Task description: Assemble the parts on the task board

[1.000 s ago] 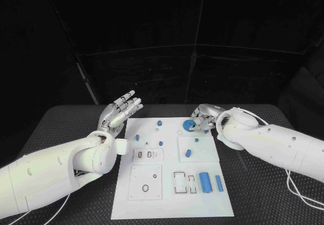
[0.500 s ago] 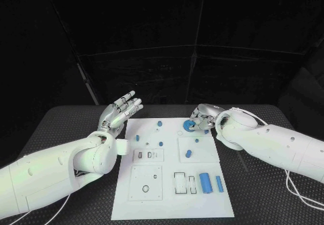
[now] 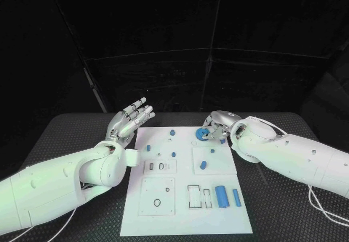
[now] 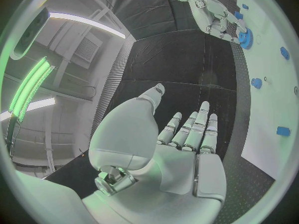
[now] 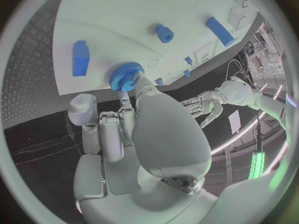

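The white task board (image 3: 182, 212) lies in the middle of the black table. My right hand (image 3: 220, 127) is at the board's far right corner and pinches a blue gear (image 3: 201, 133) between its fingertips; the gear (image 5: 126, 76) sits low over the board, just in front of the right hand (image 5: 134, 129). My left hand (image 3: 131, 119) is raised off the board's far left corner, fingers spread and nothing in it. The left wrist view shows the left hand (image 4: 181, 139) open, with the right hand (image 4: 215, 12) and gear (image 4: 245, 37) beyond it.
Small blue parts lie on the board: a peg (image 3: 171, 132), a piece (image 3: 148, 147), an oval (image 3: 204, 164). Two blue cylinders (image 3: 221, 195) lie at the near right beside two empty slots. A blue block (image 5: 79, 58) lies near the gear.
The right hand has shifted slightly to the left with the gear still in its fingers. The left hand has not moved.
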### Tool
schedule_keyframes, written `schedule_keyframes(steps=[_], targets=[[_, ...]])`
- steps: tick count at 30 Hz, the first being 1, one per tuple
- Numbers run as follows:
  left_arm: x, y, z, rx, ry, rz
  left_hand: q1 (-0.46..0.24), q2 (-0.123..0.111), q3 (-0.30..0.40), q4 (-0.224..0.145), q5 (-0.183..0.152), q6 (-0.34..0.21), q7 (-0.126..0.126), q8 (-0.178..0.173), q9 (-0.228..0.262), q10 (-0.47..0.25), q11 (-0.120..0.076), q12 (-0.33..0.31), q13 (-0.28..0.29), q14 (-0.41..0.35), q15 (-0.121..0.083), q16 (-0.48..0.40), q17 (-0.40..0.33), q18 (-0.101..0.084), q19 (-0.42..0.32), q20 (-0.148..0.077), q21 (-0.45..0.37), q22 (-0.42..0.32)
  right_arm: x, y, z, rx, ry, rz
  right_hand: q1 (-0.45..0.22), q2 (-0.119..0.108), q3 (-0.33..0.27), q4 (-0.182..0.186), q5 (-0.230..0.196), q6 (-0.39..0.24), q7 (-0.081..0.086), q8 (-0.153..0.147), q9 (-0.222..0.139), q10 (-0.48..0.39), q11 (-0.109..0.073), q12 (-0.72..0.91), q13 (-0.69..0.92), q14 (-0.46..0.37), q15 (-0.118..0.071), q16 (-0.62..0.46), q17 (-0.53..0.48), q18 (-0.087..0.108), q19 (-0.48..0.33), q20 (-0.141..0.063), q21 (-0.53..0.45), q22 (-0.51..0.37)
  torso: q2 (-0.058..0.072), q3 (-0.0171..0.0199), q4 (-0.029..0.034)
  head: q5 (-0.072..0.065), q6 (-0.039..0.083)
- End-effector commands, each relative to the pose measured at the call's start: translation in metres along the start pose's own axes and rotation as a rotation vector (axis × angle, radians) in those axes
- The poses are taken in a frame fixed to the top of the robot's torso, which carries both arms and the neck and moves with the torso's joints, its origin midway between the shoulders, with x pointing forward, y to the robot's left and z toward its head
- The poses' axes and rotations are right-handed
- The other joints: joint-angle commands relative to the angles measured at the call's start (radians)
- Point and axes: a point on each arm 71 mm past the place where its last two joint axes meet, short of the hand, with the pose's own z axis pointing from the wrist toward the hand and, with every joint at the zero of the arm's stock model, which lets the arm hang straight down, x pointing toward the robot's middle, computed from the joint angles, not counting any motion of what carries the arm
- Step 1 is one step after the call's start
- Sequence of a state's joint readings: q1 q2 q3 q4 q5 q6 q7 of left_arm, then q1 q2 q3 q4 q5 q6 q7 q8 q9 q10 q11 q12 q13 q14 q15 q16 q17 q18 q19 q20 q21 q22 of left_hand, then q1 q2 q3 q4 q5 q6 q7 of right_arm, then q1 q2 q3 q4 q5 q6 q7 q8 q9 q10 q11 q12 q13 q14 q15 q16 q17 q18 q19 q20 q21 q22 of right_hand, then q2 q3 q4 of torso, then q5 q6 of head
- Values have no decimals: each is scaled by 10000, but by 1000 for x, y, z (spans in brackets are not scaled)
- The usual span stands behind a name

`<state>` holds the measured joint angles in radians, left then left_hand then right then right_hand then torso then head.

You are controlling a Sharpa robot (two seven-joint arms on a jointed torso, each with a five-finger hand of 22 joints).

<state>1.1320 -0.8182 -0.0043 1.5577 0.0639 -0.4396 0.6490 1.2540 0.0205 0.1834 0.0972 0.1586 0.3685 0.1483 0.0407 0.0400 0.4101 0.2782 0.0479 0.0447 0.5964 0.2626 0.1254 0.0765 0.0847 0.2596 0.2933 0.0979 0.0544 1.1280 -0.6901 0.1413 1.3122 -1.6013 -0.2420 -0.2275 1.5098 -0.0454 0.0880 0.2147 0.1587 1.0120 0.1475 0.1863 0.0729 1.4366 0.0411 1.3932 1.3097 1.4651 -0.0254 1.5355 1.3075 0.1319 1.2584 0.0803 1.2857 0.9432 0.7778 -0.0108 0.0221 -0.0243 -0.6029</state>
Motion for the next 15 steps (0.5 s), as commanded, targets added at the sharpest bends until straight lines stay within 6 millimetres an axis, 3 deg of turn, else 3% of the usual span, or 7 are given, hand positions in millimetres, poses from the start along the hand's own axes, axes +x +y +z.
schedule_keyframes(steps=[1,4,8,11,13,15], targets=[[2,-2,1,157,206,-126,-20,132,4,-115,7,418,1512,102,49,677,-37,176,62,462,-76,215,81,207,441,-9,178,91,-6,6,0,-427,-680,-231,38,94,56,-20,41,510,-302,60,64,46,-55,73,252,835,-83,36,1525,-157,49,-22,53,29,0,0,7,-13,-6],[2,-2,1,176,242,-154,-18,207,48,-185,8,1631,1501,397,182,2031,-133,553,187,1008,-249,555,173,372,1834,-16,807,383,-7,7,-1,-495,-797,-252,35,102,79,-35,62,556,-321,63,63,53,-73,75,260,838,-99,40,1540,-161,60,-37,66,53,-2,2,4,-8,-8],[2,-2,1,178,315,-210,-25,265,89,-257,5,2501,1477,679,247,2984,-216,927,237,1541,-394,894,241,522,3114,-33,1395,620,-8,9,-1,-568,-932,-258,32,102,89,-42,79,574,-328,61,62,57,-81,75,265,840,-106,43,1551,-161,59,-45,67,51,-1,3,-8,5,-2],[2,-2,1,171,360,-245,-17,306,125,-296,6,3039,1454,875,289,3192,-260,1089,236,1735,-451,1036,257,570,3238,-37,1447,615,-9,13,-3,-664,-998,-237,29,102,97,-48,99,584,-333,57,60,59,-87,76,269,841,-112,43,1552,-164,68,-51,76,69,0,3,-9,18,-5],[2,-2,1,176,376,-258,19,377,188,-333,7,3928,1367,1202,396,3474,-348,1271,256,1946,-521,1166,280,617,3267,-47,1451,597,-9,16,-4,-727,-989,-222,20,103,101,-47,110,590,-334,53,58,60,-90,74,269,843,-115,46,1563,-166,72,-55,80,77,-4,1,-8,15,-2],[2,-2,1,182,393,-271,56,421,254,-378,10,4254,1255,1356,412,3757,-445,1423,255,2084,-586,1240,280,676,3261,-44,1436,570,-9,20,-5,-824,-944,-200,-19,106,102,-31,124,597,-335,42,53,64,-93,76,276,842,-119,46,1560,-169,77,-62,87,88,-2,3,0,16,7]])
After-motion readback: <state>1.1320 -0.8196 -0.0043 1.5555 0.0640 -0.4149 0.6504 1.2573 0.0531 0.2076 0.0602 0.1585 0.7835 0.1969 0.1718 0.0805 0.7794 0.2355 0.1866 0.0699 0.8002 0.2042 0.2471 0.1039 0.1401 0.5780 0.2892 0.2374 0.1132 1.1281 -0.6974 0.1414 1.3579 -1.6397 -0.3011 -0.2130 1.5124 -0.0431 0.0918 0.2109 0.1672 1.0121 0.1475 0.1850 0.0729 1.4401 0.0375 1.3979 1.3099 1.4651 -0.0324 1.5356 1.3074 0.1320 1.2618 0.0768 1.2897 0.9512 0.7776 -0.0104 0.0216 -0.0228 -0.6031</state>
